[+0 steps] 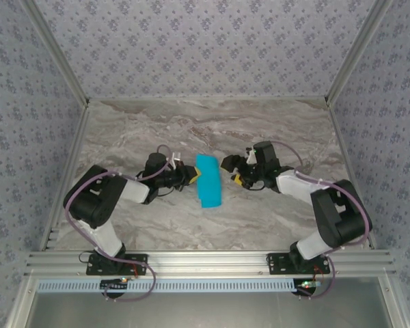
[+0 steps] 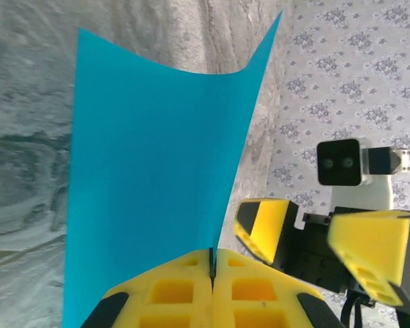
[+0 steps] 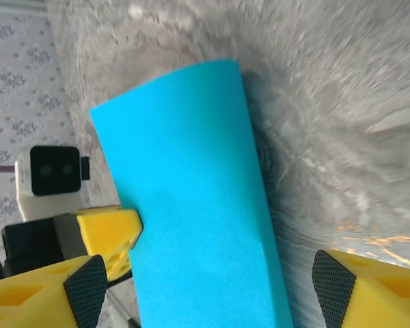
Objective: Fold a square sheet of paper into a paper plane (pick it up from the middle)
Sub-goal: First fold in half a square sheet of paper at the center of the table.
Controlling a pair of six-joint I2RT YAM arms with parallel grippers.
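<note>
The square sheet of paper (image 1: 208, 180) is bright cyan-blue and hangs bowed above the marble table, mid-table between the two arms. My left gripper (image 1: 188, 175) is shut on its left edge. In the left wrist view the sheet (image 2: 150, 178) rises from the pinch of the pressed-together yellow fingers (image 2: 184, 290) of that gripper (image 2: 212, 265). My right gripper (image 1: 229, 171) stands open just right of the sheet. In the right wrist view the sheet (image 3: 191, 198) lies between the spread fingertips (image 3: 338, 280) of the right gripper (image 3: 212, 290) without touching either pad.
The marble tabletop (image 1: 273, 130) is bounded by patterned walls at the back and sides. The left gripper's yellow finger (image 3: 109, 236) shows beside the sheet, and the right gripper's fingers (image 2: 263, 225) sit close to the sheet's far edge.
</note>
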